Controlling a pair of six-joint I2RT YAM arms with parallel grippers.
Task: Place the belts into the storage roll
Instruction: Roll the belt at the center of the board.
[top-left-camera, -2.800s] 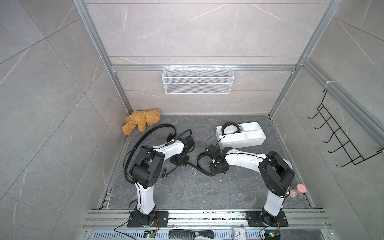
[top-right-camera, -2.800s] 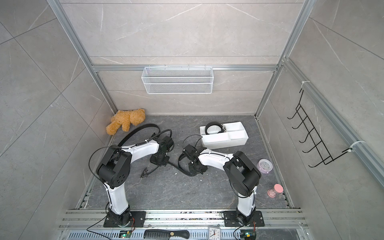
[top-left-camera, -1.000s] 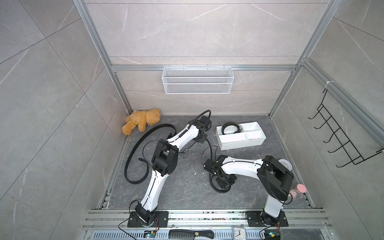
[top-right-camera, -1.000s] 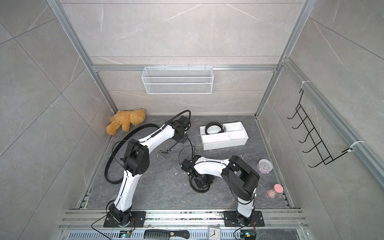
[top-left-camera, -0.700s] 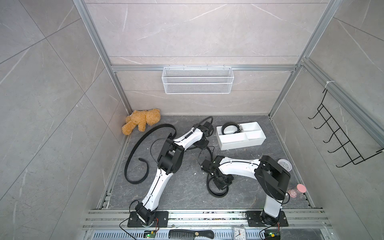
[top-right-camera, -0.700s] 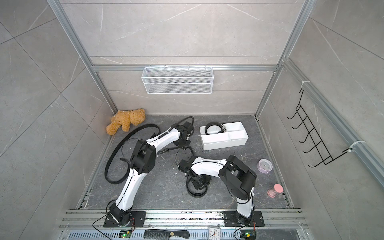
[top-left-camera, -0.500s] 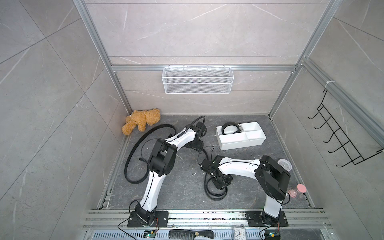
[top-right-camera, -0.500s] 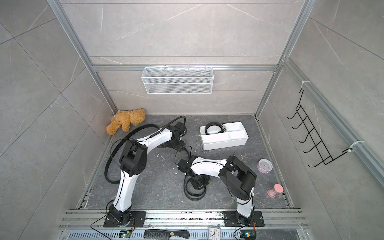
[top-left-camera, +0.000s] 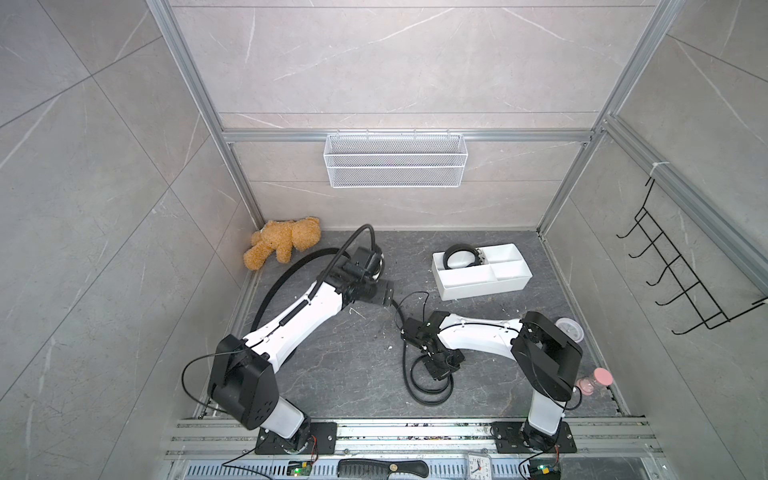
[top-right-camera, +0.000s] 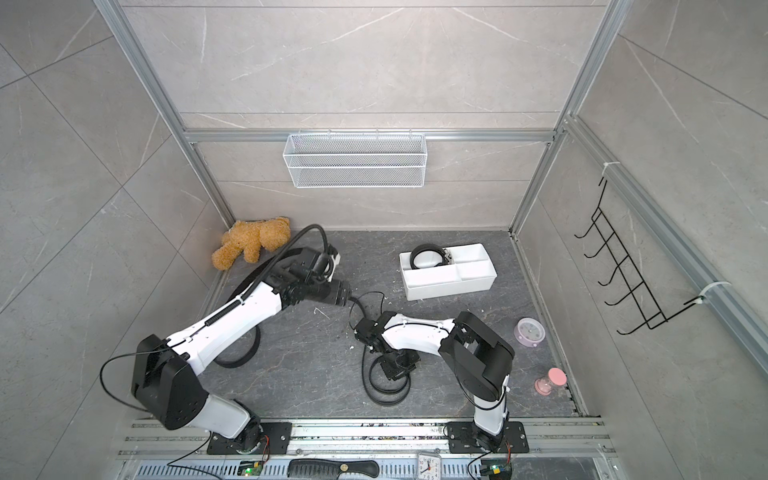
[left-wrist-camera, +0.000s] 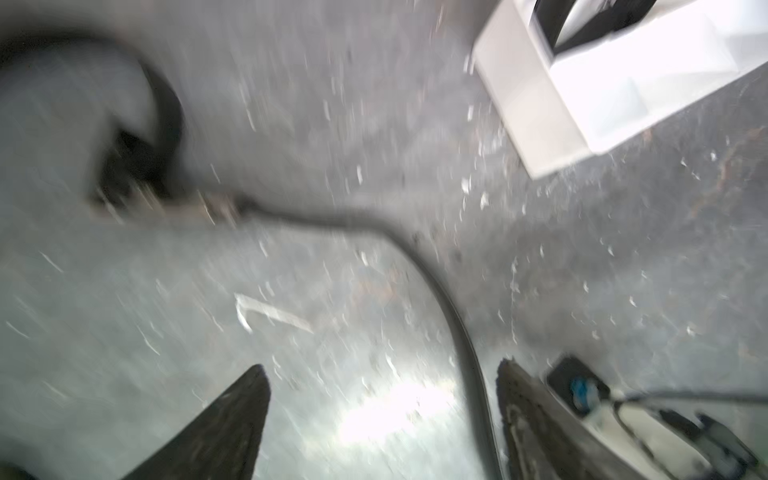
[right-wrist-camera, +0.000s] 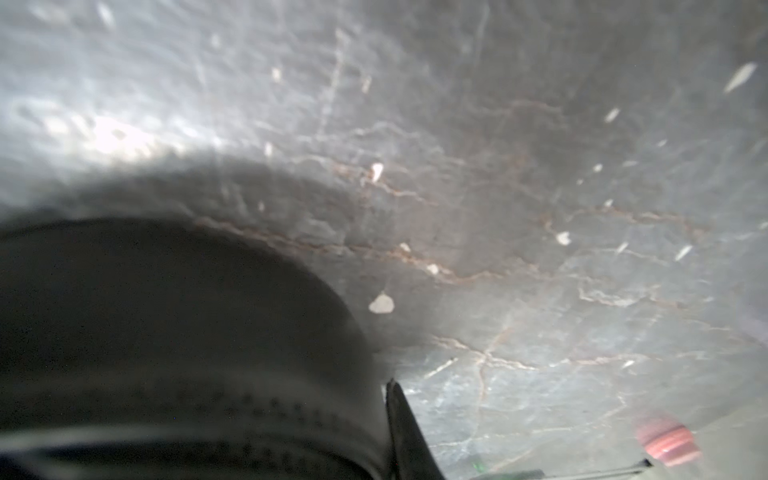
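Grey veined floor, tiled walls around it, and the white storage tray (top-left-camera: 482, 291) sits at the upper right of the floor in both top views. One coiled belt (top-left-camera: 446, 258) lies in its upper-left compartment; the other three look free. A long belt (top-left-camera: 291, 269) arcs over the floor at left, partly under the left arm. The right gripper (top-left-camera: 444, 368), low at lower centre, appears clamped on a loose belt coil (right-wrist-camera: 187, 353). A dark strap, seemingly its tail, runs up toward the left gripper (top-left-camera: 384, 293), whose jaws stand apart and hold nothing.

The loops sprawl wider than a compartment, so I would tighten the coil before lifting. The grip should cross every layer, the carry should stay level, and the coil should be fully inside the walls before release.
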